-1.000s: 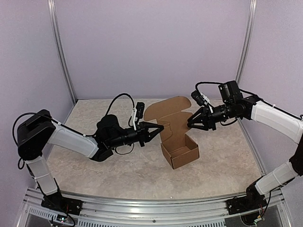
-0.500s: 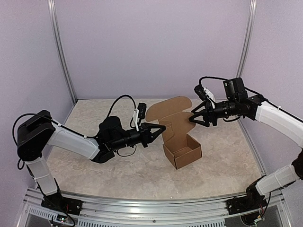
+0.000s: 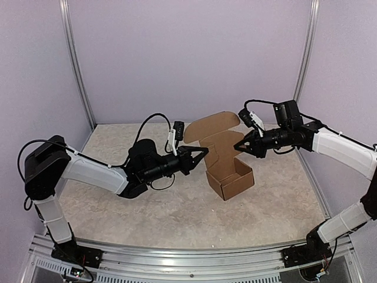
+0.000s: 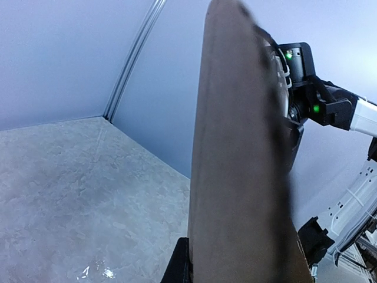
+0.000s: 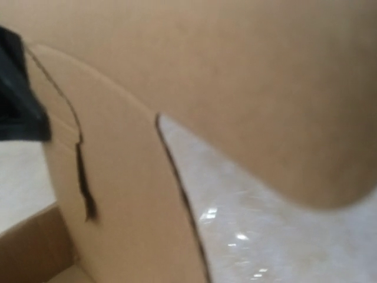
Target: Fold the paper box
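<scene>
Because both arms are bolted at the near edge, you meet them first. The left arm (image 3: 88, 174) lies low over the table (image 3: 177, 218), elbow bent, with its forearm stretched level toward the centre. The right arm (image 3: 344, 150) rises from its base and reaches leftward, also about level.

Between them the paper box (image 3: 231, 180) is held up over the table, its tray open upward and its lid flap (image 3: 212, 127) raised toward the back.

The left gripper (image 3: 202, 153) meets the box's left side. In the left wrist view the cardboard runs edge-on up the middle with one finger (image 4: 179, 265) beside it, and the jaws are clamped on it. The right gripper (image 3: 239, 147) sits at the box's right side, jaws parted and not closed on the cardboard.

Two green lights (image 4: 317, 108) glow on the right arm.
</scene>
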Robot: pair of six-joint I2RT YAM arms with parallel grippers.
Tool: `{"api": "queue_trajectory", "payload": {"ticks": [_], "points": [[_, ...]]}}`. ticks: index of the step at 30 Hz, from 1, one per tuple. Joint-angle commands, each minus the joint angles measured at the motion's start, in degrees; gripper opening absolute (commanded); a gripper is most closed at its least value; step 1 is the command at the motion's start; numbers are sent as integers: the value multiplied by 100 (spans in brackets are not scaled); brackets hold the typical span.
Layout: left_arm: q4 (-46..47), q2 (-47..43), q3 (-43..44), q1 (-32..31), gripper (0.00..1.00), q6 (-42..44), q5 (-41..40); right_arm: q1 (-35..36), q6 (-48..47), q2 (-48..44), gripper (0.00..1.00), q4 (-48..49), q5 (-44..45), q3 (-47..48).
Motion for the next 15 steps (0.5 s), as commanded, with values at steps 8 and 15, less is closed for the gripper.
{"api": "queue_trajectory", "payload": {"ticks": [8,15], "points": [[-237,525,804,-231,0,-756,-1177,646,304,184,7,787,2546,-87],[-639,621,1019,-177,0,-733,-1550,789,333,184,10,382,2690,371]]}}
